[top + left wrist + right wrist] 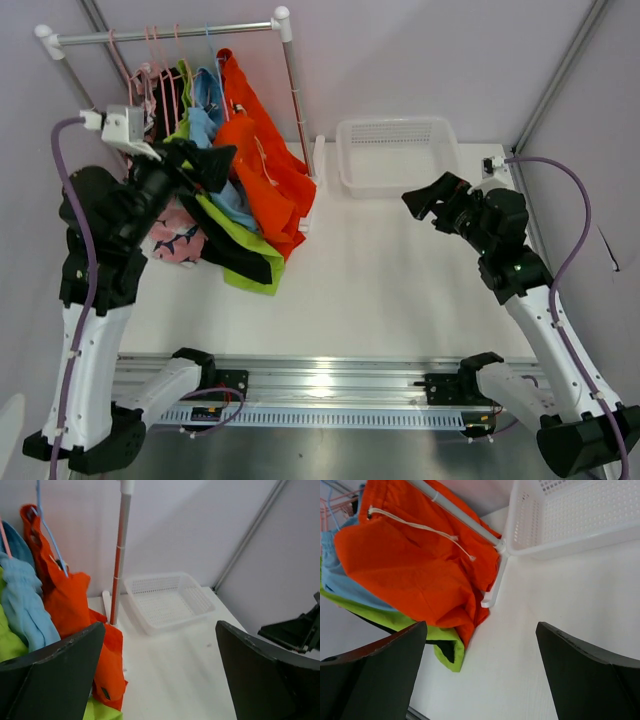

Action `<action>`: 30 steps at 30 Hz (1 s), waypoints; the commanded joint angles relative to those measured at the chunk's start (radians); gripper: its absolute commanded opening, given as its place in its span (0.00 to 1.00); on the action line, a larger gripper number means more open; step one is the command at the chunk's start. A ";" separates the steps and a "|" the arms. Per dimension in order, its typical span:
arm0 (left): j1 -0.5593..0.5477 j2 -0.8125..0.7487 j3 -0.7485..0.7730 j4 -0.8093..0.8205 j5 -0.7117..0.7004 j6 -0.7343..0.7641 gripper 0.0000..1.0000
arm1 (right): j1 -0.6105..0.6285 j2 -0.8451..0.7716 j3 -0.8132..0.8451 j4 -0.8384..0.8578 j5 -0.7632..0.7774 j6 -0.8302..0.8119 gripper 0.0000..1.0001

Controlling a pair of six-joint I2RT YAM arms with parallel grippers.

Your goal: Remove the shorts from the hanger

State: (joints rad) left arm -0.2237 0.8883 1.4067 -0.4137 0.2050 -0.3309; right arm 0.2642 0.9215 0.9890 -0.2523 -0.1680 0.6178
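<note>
Because the shorts (240, 190) are soft, light cloth that drapes and slides, a pinch on a bunched fold or the waistband of the orange pair (262, 160) looks surest to me. They hang from the rail (170, 33), hems trailing on the table (400, 280), just beside the left gripper (200, 165), which gapes wide, holding nothing. The right gripper (432, 203), well apart from them, is likewise spread wide and bare.

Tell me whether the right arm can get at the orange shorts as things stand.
Probably yes. The right gripper is open over bare table, and nothing lies between it and the orange shorts. The rack's upright pole stands at their right edge and may crowd the approach.
</note>
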 commanded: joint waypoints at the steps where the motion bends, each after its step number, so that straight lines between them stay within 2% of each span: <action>1: -0.005 0.159 0.209 -0.115 -0.122 0.073 0.99 | 0.032 0.010 0.001 -0.028 0.073 -0.030 0.99; 3: -0.005 0.228 0.238 -0.085 -0.179 0.118 0.99 | 0.055 -0.003 -0.073 -0.005 0.085 -0.033 1.00; 4: -0.006 0.263 0.338 -0.085 -0.200 0.122 0.99 | 0.062 -0.016 -0.099 0.008 0.085 -0.033 0.99; 5: -0.006 0.369 0.392 -0.140 -0.285 0.128 0.99 | 0.070 -0.021 -0.127 0.040 0.082 -0.032 0.99; 6: -0.005 0.427 0.446 -0.172 -0.314 0.127 0.99 | 0.073 -0.023 -0.166 0.054 0.075 -0.032 1.00; 7: -0.003 0.489 0.615 -0.244 -0.332 0.125 0.99 | 0.075 -0.021 -0.177 0.059 0.055 -0.035 0.99; 9: -0.003 0.669 0.734 -0.313 -0.346 0.122 0.99 | 0.078 -0.015 -0.182 0.041 0.039 -0.047 0.99; 10: -0.002 0.723 0.899 -0.344 -0.342 0.115 0.98 | 0.082 -0.013 -0.173 0.007 0.026 -0.065 0.99; 13: -0.002 0.877 1.044 -0.402 -0.335 0.099 0.94 | 0.090 -0.038 -0.171 -0.057 0.013 -0.095 0.98; 19: 0.009 0.939 1.000 -0.346 -0.374 0.049 0.87 | 0.089 -0.144 -0.211 -0.093 0.030 -0.133 0.99; 30: 0.021 0.976 0.966 -0.295 -0.415 0.062 0.86 | 0.089 -0.125 -0.216 -0.088 0.009 -0.148 0.99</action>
State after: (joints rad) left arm -0.2157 1.8767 2.3764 -0.7620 -0.1837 -0.2623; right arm 0.3481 0.7868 0.7723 -0.3466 -0.1440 0.4915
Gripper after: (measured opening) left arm 0.857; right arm 0.992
